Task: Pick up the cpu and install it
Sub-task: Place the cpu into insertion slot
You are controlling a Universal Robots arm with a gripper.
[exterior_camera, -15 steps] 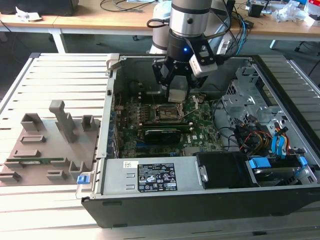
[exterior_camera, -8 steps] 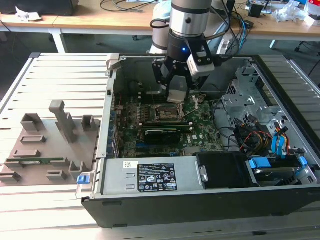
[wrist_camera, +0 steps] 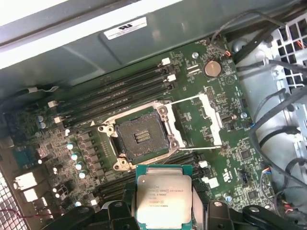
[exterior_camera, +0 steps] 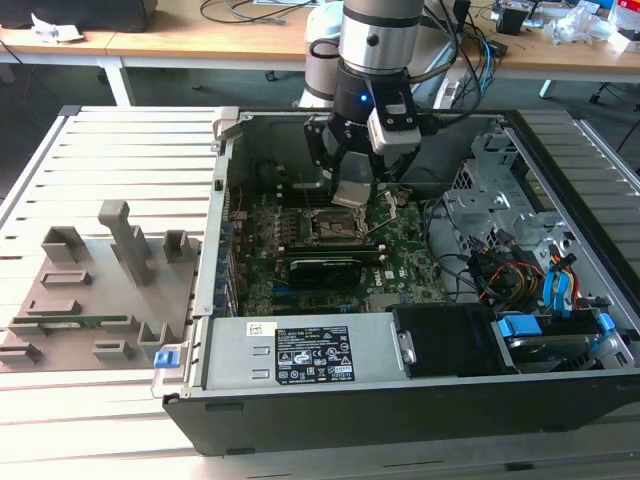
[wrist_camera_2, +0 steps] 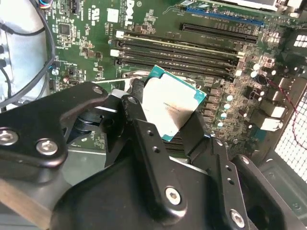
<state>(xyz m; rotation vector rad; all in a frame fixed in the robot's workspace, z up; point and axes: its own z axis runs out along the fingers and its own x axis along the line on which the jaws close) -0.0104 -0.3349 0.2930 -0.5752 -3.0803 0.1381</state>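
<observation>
The cpu (wrist_camera: 164, 196), a flat square chip with a silvery top and a thin green rim, hangs between my gripper's (wrist_camera: 164, 213) black fingers (wrist_camera_2: 136, 105), tilted in the second wrist view (wrist_camera_2: 170, 103). My gripper (exterior_camera: 353, 192) is shut on it inside the open computer case (exterior_camera: 215, 200), above the motherboard. The dark metal-framed socket (wrist_camera: 141, 135) lies just beyond the chip and apart from it, with its retaining frame (wrist_camera: 207, 111) swung open. In the exterior view the socket (exterior_camera: 338, 226) sits directly below the gripper.
Black memory slots (wrist_camera: 115, 88) run beside the socket. Bundled cables (exterior_camera: 500, 270) and a drive cage (exterior_camera: 500, 190) fill the case at the exterior view's right. A power supply (exterior_camera: 310, 350) spans the near side. A grey fixture tray (exterior_camera: 90, 280) lies on the slatted table outside the case.
</observation>
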